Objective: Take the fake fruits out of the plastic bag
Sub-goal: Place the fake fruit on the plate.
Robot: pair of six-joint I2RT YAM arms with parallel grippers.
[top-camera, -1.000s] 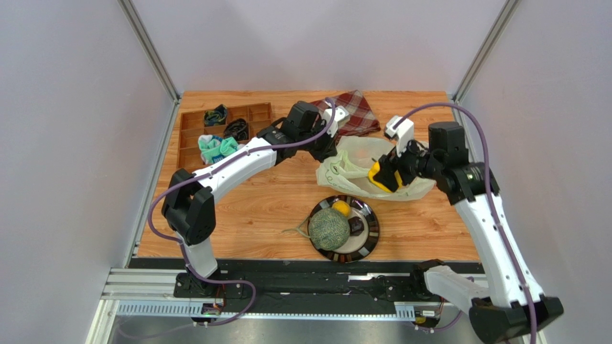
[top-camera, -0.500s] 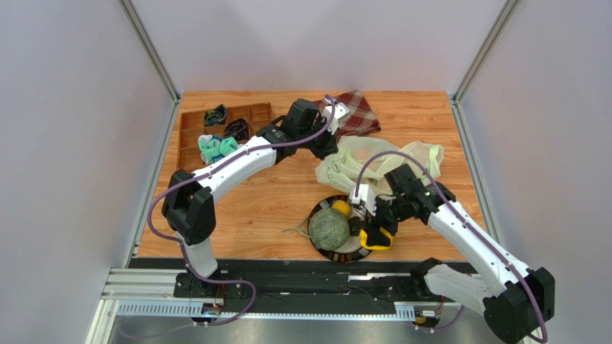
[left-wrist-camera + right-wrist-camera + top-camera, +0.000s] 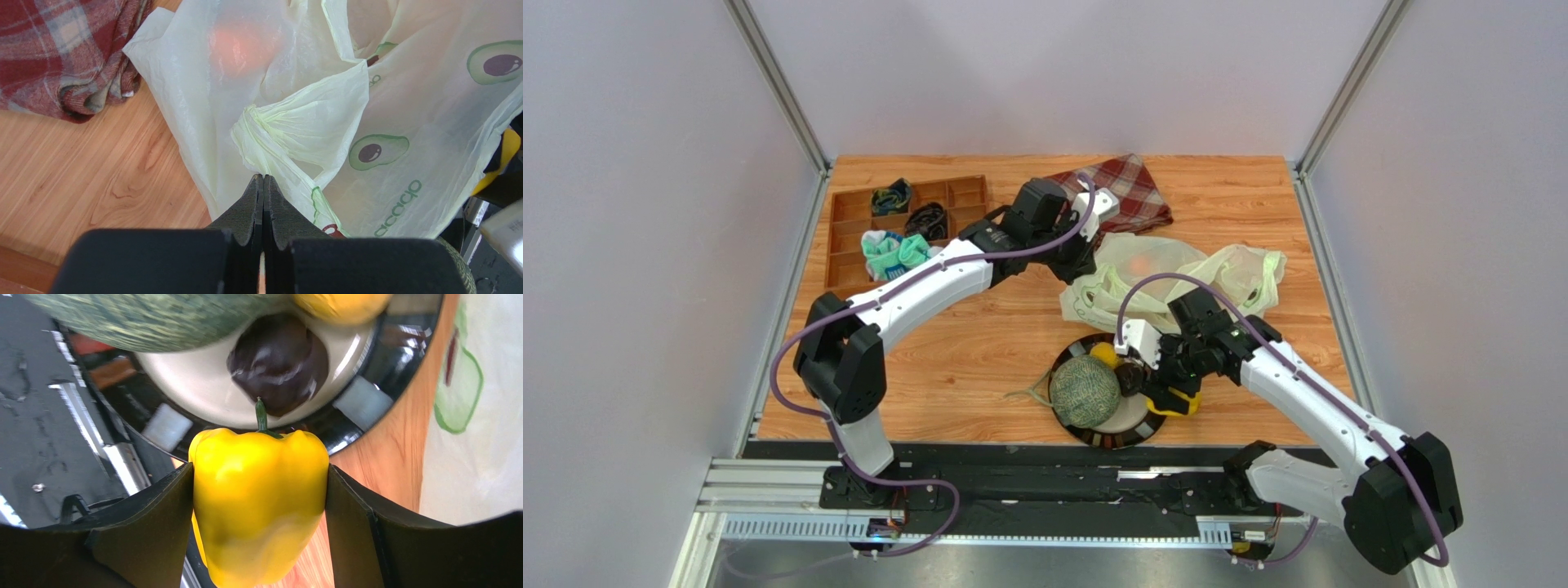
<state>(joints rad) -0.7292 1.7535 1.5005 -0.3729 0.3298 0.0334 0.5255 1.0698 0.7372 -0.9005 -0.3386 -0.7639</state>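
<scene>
The right tool [image 3: 261,496] grasps the yellow pepper [image 3: 258,478] between half-spread fingers, over the near-right rim of the plate [image 3: 1100,439] by the near edge of the worktop [image 3: 965,355]. The left tool [image 3: 263,181] is shut and empty by the plastic bag [image 3: 319,116], which lies toward the far right corner. The left wrist and top external views show an orange [image 3: 242,43] through the bag. The right wrist and top external views show a dark piece [image 3: 279,361] on the plate.

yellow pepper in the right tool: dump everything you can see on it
The yellow pepper is a glossy, lobed, plastic-looking piece with a short green stem. The right tool clamps it on both flanks, with the stem pointing toward the plate. It sits at the plate's right rim; whether it touches the plate cannot be told.
</scene>
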